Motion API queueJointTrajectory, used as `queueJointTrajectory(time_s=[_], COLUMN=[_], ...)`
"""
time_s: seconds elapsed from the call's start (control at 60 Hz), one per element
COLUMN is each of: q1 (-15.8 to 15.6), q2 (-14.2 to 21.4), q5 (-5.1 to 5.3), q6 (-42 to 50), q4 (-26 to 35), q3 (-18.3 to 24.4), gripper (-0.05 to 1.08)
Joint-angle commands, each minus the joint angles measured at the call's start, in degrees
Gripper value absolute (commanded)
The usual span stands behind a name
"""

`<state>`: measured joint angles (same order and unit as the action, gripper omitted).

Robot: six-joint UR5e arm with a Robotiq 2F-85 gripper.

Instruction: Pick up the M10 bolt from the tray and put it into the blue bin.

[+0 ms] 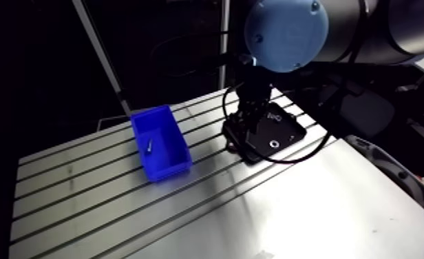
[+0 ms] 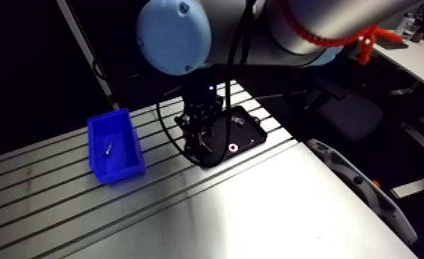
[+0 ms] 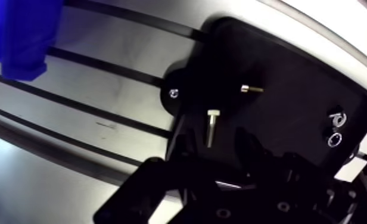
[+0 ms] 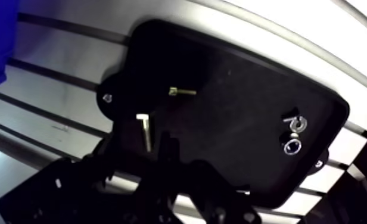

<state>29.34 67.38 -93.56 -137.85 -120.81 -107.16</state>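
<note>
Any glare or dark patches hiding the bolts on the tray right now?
Wrist view: the black tray is dim, yet the pale bolt and the brass bolt catch light clearly; slots in the table look curved. Arm view: bright glare on the near table, the blue bin evenly lit, the tray mostly dark.

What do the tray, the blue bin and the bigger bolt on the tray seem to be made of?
The tray looks like matte black plastic or rubber: dark, hardly any shine. The blue bin seems moulded plastic, with even saturated colour and a slight gloss. The bigger bolt looks like bright plated metal, pale and reflective against the tray.
</note>
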Motion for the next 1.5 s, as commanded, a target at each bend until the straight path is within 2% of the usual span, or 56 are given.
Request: queueJointTrajectory(time_s=[0.017,0.5,0.75,0.933,1.5], q1=[0.1,0.1,0.1,0.1,0.2], q2=[-0.4,-0.8,-0.9,-1.0,-1.4], q5=[0.0,0.0,0.0,0.0,-0.09], q6=[-0.3,-0.2,-0.1,-0.2,-0.3], q4=[-0.6,-0.7,-0.9,-3.1,-3.2], q3=[-0.6,-0.9,-0.8,-1.0,-1.1], gripper=[0.54,0.65,0.65,0.65,0.66])
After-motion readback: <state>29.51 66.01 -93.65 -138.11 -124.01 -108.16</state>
